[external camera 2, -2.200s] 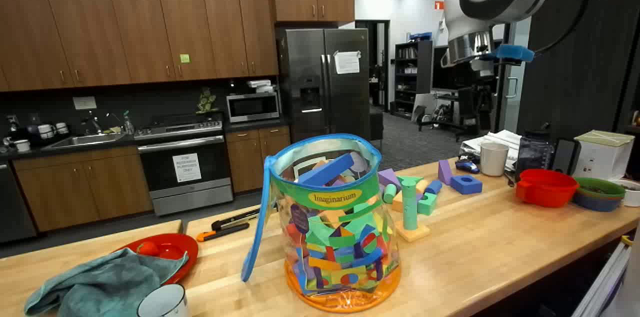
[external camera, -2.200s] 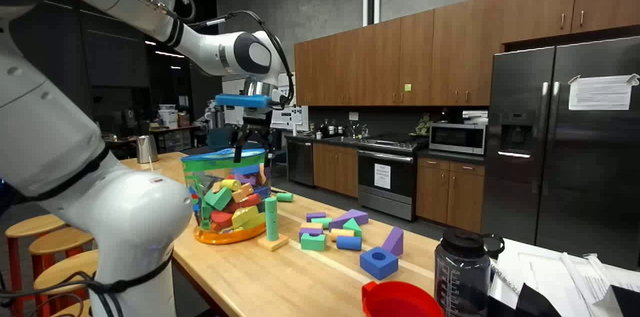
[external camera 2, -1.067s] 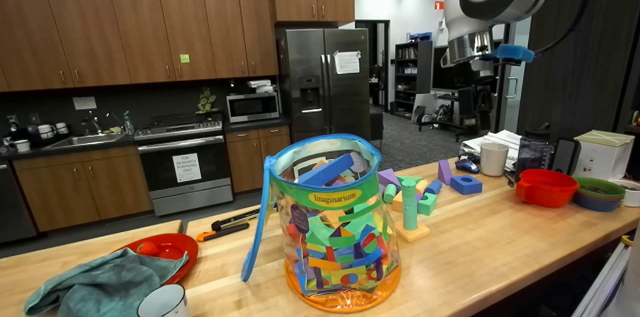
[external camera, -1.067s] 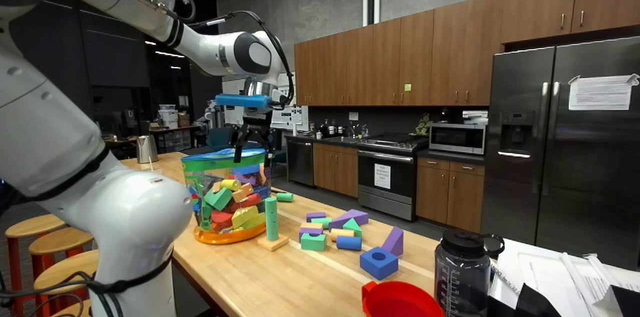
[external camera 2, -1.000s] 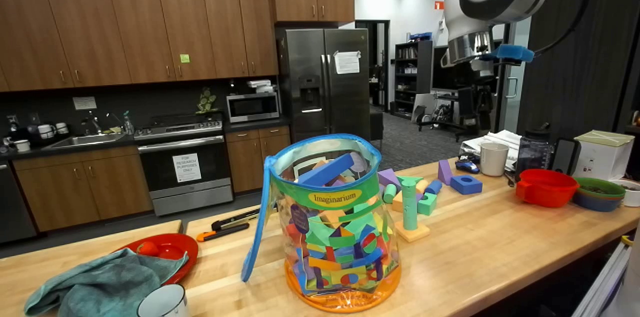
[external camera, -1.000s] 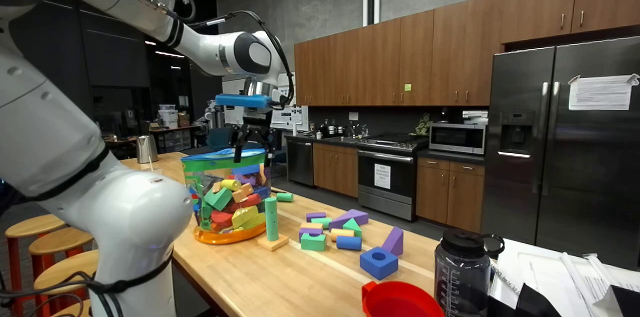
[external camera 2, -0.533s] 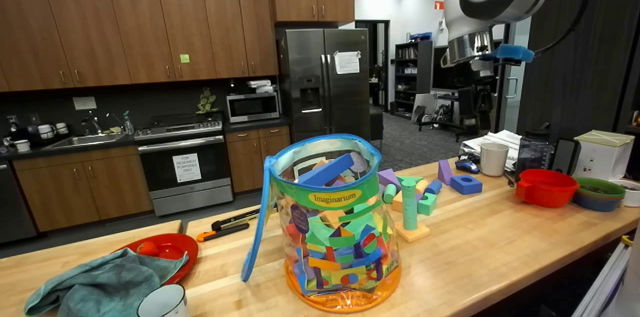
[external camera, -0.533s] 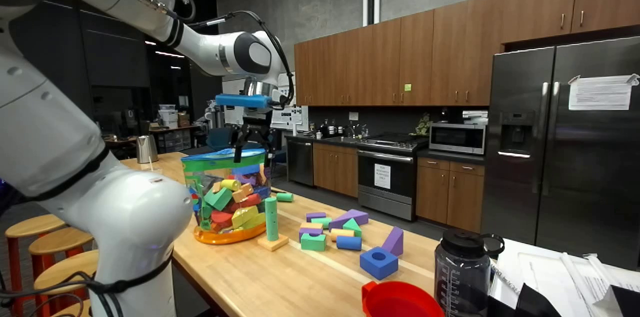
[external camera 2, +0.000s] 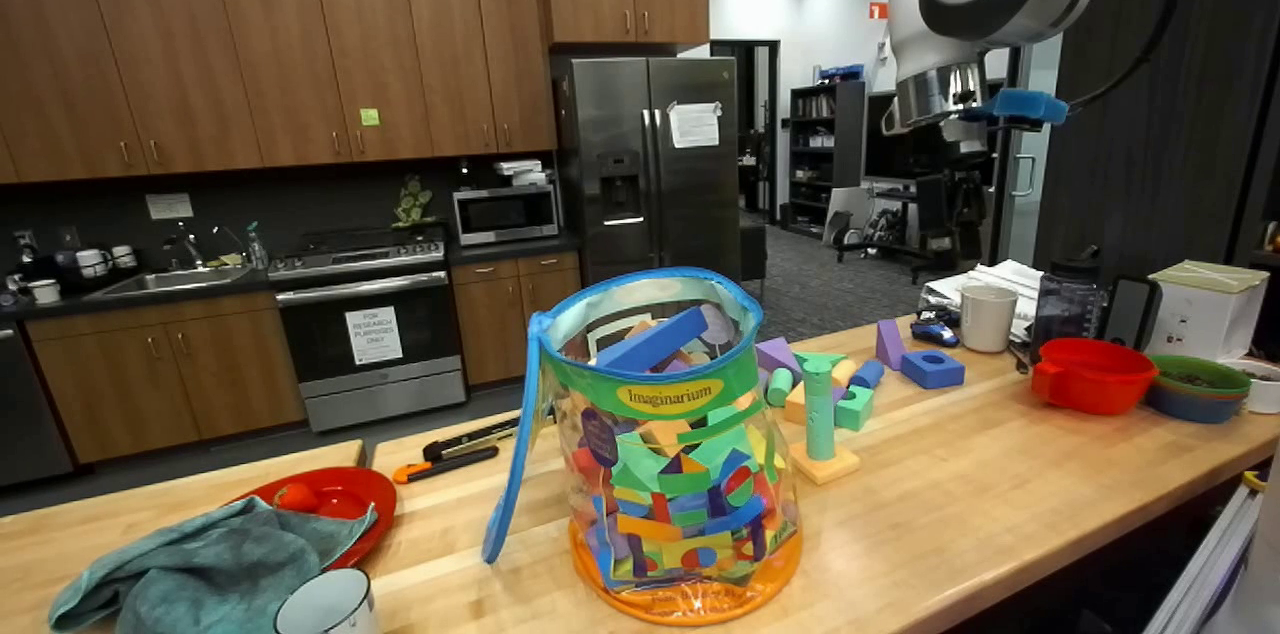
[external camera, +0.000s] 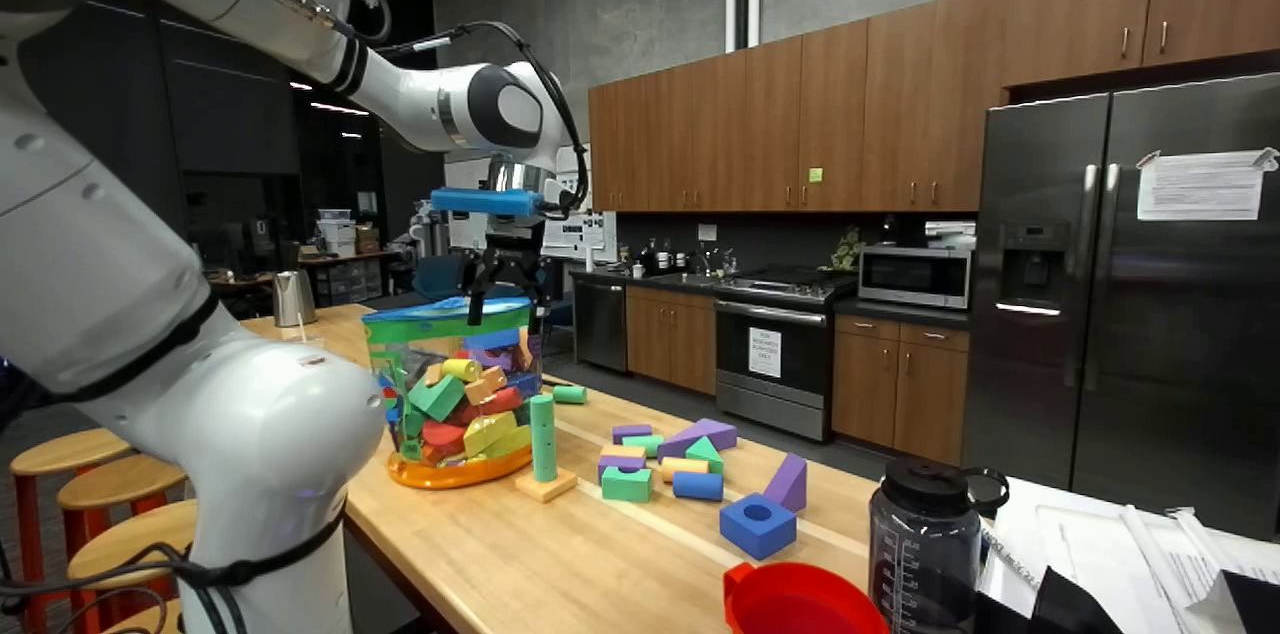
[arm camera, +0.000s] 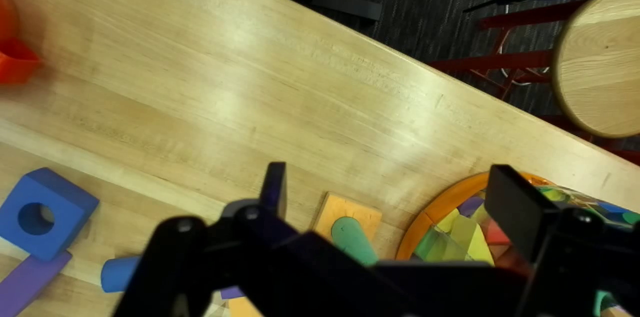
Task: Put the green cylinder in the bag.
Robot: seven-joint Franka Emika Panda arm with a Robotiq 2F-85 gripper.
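End effector (arm camera: 387,179): spread wide, holding nothing, above the bench (arm camera: 240,102).
Green cylinder (external camera: 543,439): upright on a tan block (external camera: 548,487); descend off-centre and you may topple it.
Bag (external camera: 440,325): near it; swing low and you could snag the rim.

My arm (external camera: 265,414): glossy white shell, rounded joints | my joint cap (external camera: 486,110): dark grey round a white oval | my cable (external camera: 580,150): black | my strap (external camera: 290,555): black band over white | my wrist collar (external camera: 518,176): shiny silver | my wrist block (external camera: 486,202): bright blue | my pincer (arm camera: 389,179): black, jointed links, round bolt heads (arm camera: 184,225)
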